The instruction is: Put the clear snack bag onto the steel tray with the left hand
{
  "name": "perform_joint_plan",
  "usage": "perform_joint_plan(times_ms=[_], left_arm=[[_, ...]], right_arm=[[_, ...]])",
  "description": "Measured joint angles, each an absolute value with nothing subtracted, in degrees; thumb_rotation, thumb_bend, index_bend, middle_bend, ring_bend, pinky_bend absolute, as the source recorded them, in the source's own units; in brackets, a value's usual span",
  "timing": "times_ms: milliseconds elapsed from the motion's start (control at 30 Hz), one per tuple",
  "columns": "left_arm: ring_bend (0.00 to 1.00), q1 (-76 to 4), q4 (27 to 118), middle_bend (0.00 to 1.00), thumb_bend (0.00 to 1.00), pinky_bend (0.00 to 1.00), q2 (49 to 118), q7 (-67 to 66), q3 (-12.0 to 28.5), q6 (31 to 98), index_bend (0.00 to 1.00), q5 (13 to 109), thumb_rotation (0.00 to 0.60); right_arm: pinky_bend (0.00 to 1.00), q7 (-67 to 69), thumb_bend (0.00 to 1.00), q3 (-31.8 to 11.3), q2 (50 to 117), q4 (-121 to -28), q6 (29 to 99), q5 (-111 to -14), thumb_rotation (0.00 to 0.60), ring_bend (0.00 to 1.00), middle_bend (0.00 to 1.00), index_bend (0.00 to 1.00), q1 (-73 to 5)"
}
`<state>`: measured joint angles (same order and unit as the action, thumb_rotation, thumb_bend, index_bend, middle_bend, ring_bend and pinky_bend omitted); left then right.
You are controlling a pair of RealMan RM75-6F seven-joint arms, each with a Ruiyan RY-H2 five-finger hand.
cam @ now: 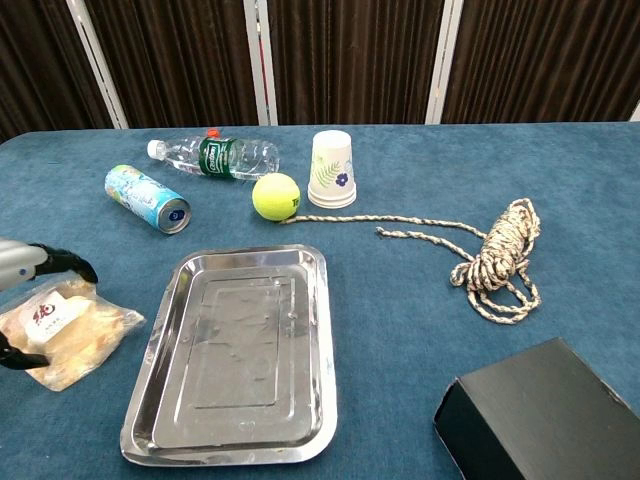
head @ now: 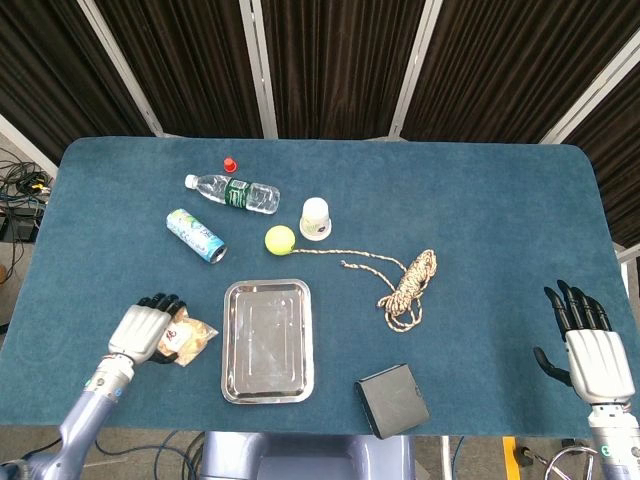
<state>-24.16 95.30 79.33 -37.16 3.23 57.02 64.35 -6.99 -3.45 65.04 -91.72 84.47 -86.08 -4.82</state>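
Observation:
The clear snack bag (head: 192,338) (cam: 72,325) lies flat on the blue table, left of the steel tray (head: 267,340) (cam: 245,350). My left hand (head: 146,326) (cam: 28,262) is over the bag's left part. Its dark fingers reach across the far edge and its thumb sits at the near edge, so the bag lies between them, and I see no closed grip. My right hand (head: 592,345) rests at the table's right front edge, fingers spread and holding nothing. It does not show in the chest view.
Behind the tray lie a blue can (head: 196,235), a water bottle (head: 233,193), a red cap (head: 229,165), a tennis ball (head: 279,239) and a paper cup (head: 315,218). A coiled rope (head: 405,285) lies to the right, and a black box (head: 392,400) at the front.

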Motion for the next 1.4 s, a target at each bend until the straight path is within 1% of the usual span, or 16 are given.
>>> perform_joint_plan(times_ms=[33, 100, 167, 300, 433, 567, 667, 767, 800, 867, 967, 1000, 1067, 1100, 1200, 1400], left_arm=[[0.57, -24.35, 95.15, 0.62, 0.30, 0.64, 80.02, -37.87, 3.23, 57.58, 0.58, 64.14, 0.600], [0.62, -24.37, 95.10, 0.68, 0.33, 0.68, 80.53, -38.27, 3.09, 58.84, 0.64, 64.35, 0.600], [0.64, -24.22, 95.30, 0.70, 0.34, 0.70, 80.61, -38.42, 2.73, 60.46, 0.66, 65.01, 0.600], [0.64, -23.73, 97.16, 0.71, 0.35, 0.70, 78.60, -37.51, 2.27, 62.58, 0.66, 67.03, 0.600], [0.63, -23.26, 101.43, 0.69, 0.34, 0.69, 74.14, -35.13, 2.48, 64.70, 0.64, 69.46, 0.600], [0.61, -23.17, 106.67, 0.66, 0.33, 0.68, 69.80, -31.73, 3.73, 66.98, 0.61, 72.53, 0.600], [0.60, -23.85, 109.76, 0.64, 0.31, 0.67, 68.70, -29.78, 5.28, 68.09, 0.58, 74.91, 0.600], [0.54, -25.16, 111.30, 0.58, 0.30, 0.63, 69.75, -30.11, 6.16, 67.87, 0.53, 75.07, 0.600], [0.50, -25.51, 111.57, 0.54, 0.28, 0.60, 70.35, -30.51, 6.24, 67.66, 0.50, 74.89, 0.600], [0.41, -26.34, 112.00, 0.43, 0.25, 0.53, 72.11, -31.83, 6.32, 67.13, 0.42, 74.41, 0.600], [0.18, -27.42, 112.20, 0.17, 0.18, 0.34, 75.12, -33.89, 6.21, 66.48, 0.25, 73.68, 0.600], [0.10, -27.74, 112.24, 0.08, 0.16, 0.28, 76.03, -34.54, 6.13, 66.29, 0.17, 73.41, 0.600], [0.03, -28.45, 112.33, 0.01, 0.15, 0.22, 77.59, -36.13, 5.78, 65.64, 0.06, 72.78, 0.600], [0.01, -28.69, 112.37, 0.00, 0.14, 0.19, 78.14, -36.80, 5.63, 65.51, 0.02, 72.59, 0.600], [0.00, -29.13, 112.71, 0.00, 0.13, 0.12, 79.31, -38.05, 5.01, 65.76, 0.00, 72.11, 0.600], [0.00, -28.37, 113.53, 0.00, 0.12, 0.11, 77.19, -37.24, 4.65, 67.87, 0.00, 72.90, 0.600]], right_arm=[[0.11, -6.90, 0.30, -3.46, 65.01, -91.71, 84.49, -86.09, 0.600, 0.00, 0.00, 0.00, -4.81], [0.11, -6.73, 0.30, -3.46, 64.97, -91.68, 84.57, -86.12, 0.600, 0.00, 0.00, 0.00, -4.78], [0.11, -6.62, 0.30, -3.46, 64.93, -91.67, 84.60, -86.11, 0.600, 0.00, 0.00, 0.00, -4.74], [0.11, -6.67, 0.30, -3.46, 64.91, -91.85, 84.67, -86.16, 0.600, 0.00, 0.00, 0.00, -4.71], [0.11, -7.09, 0.30, -3.35, 65.04, -91.94, 84.58, -86.28, 0.600, 0.00, 0.00, 0.00, -4.75], [0.11, -7.51, 0.30, -3.28, 65.20, -92.00, 84.45, -86.37, 0.600, 0.00, 0.00, 0.00, -4.83], [0.11, -7.56, 0.30, -3.27, 65.23, -92.03, 84.44, -86.42, 0.600, 0.00, 0.00, 0.00, -4.87], [0.11, -7.43, 0.30, -3.29, 65.22, -91.98, 84.43, -86.43, 0.600, 0.00, 0.00, 0.00, -4.89], [0.11, -7.34, 0.30, -3.31, 65.21, -91.95, 84.43, -86.39, 0.600, 0.00, 0.00, 0.00, -4.89], [0.11, -7.05, 0.30, -3.39, 65.13, -91.93, 84.43, -86.26, 0.600, 0.00, 0.00, 0.00, -4.88], [0.11, -6.58, 0.30, -3.49, 64.97, -91.86, 84.53, -86.14, 0.600, 0.00, 0.00, 0.00, -4.82], [0.11, -6.50, 0.30, -3.50, 64.94, -91.85, 84.55, -86.13, 0.600, 0.00, 0.00, 0.00, -4.81], [0.11, -6.24, 0.30, -3.51, 64.84, -91.83, 84.70, -86.18, 0.600, 0.00, 0.00, 0.00, -4.74], [0.11, -6.18, 0.30, -3.51, 64.80, -91.81, 84.77, -86.23, 0.600, 0.00, 0.00, 0.00, -4.71], [0.11, -6.13, 0.30, -3.48, 64.77, -91.76, 84.86, -86.33, 0.600, 0.00, 0.00, 0.00, -4.67], [0.11, -6.39, 0.30, -3.44, 64.75, -91.88, 84.85, -86.36, 0.600, 0.00, 0.00, 0.00, -4.66]])
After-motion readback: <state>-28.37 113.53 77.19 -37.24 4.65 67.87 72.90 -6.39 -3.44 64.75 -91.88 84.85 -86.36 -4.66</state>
